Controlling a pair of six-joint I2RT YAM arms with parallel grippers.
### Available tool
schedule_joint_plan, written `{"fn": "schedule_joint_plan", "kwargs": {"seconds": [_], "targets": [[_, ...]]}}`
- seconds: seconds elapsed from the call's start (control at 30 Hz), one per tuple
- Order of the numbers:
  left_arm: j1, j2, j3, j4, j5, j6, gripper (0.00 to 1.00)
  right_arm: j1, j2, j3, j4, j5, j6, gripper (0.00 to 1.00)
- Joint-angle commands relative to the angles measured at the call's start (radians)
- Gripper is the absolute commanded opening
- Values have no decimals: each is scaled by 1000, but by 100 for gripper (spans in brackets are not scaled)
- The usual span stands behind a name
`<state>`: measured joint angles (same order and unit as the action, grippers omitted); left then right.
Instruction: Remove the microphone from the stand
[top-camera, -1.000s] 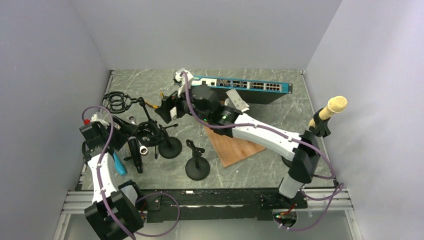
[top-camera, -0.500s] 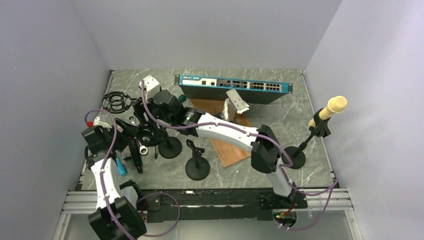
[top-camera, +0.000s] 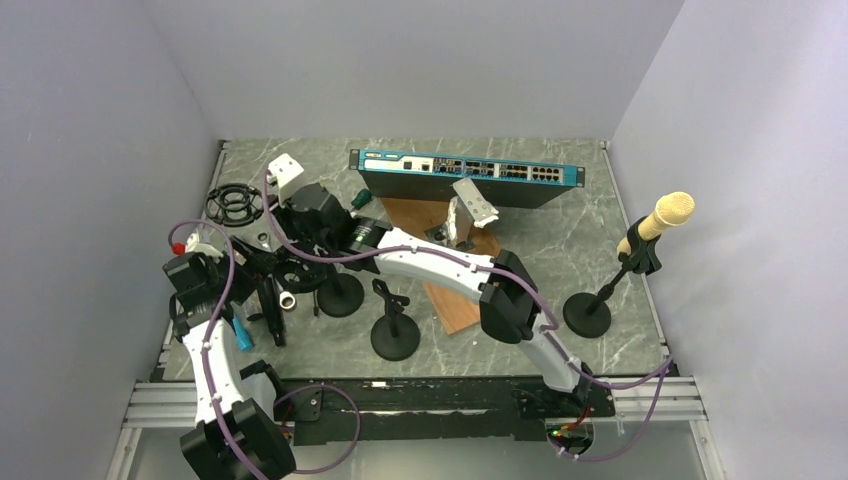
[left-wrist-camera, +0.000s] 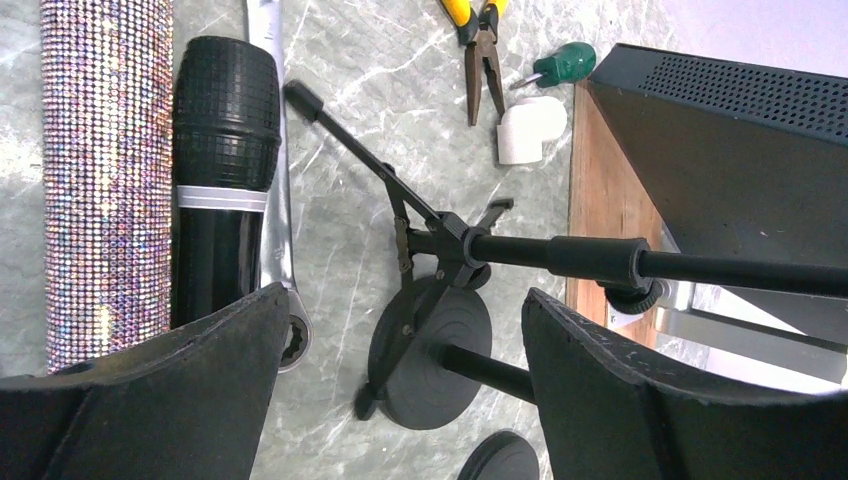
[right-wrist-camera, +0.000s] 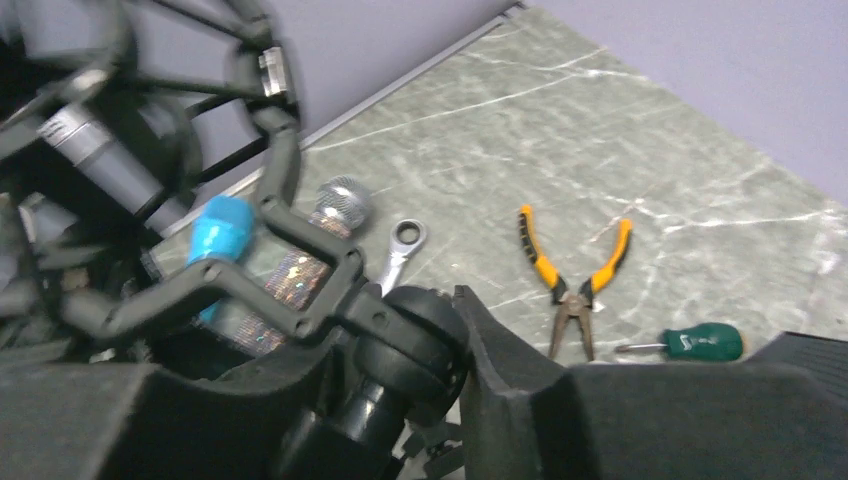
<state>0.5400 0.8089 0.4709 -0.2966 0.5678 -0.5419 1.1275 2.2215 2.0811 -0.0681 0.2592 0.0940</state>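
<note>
An empty black shock mount (top-camera: 298, 272) sits on a short round-based stand (top-camera: 340, 296) at the left of the table. My right gripper (right-wrist-camera: 455, 345) reaches in from the right and is shut on the stand's black swivel knob (right-wrist-camera: 420, 335), just below the mount. In the top view that gripper (top-camera: 293, 250) is over the mount. My left gripper (left-wrist-camera: 400, 400) is open beside the stand on its left, with its fingers (left-wrist-camera: 180, 380) spread either side of the stand's base (left-wrist-camera: 430, 345) and its boom (left-wrist-camera: 600, 260) crossing ahead.
A black microphone (left-wrist-camera: 222, 180), a glitter one (left-wrist-camera: 105, 180) and a wrench (left-wrist-camera: 275, 200) lie by my left gripper. Pliers (right-wrist-camera: 575, 275) and a green screwdriver (right-wrist-camera: 700, 343) lie farther back. An empty stand (top-camera: 395, 330), wooden board (top-camera: 460, 295), network switch (top-camera: 470, 172) and a yellow microphone (top-camera: 665, 215) on its stand are to the right.
My right arm swung left from in front of the network switch to the shock mount, and its jaws closed on the stand's knob. The left arm shifted only slightly.
</note>
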Motion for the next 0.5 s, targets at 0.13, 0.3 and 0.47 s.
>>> {"fn": "schedule_joint_plan", "kwargs": {"seconds": [0.13,0.3,0.47], "targets": [[-2,0,20,33,-10,11,89,7,-2,83,112,80,-33,16],[-2,-3,21,34,-10,2,88,10,9,122,130,148,-50,7],[-3,-15,23,30,-9,-1,88,12,19,171,133,268,-49,0]]}}
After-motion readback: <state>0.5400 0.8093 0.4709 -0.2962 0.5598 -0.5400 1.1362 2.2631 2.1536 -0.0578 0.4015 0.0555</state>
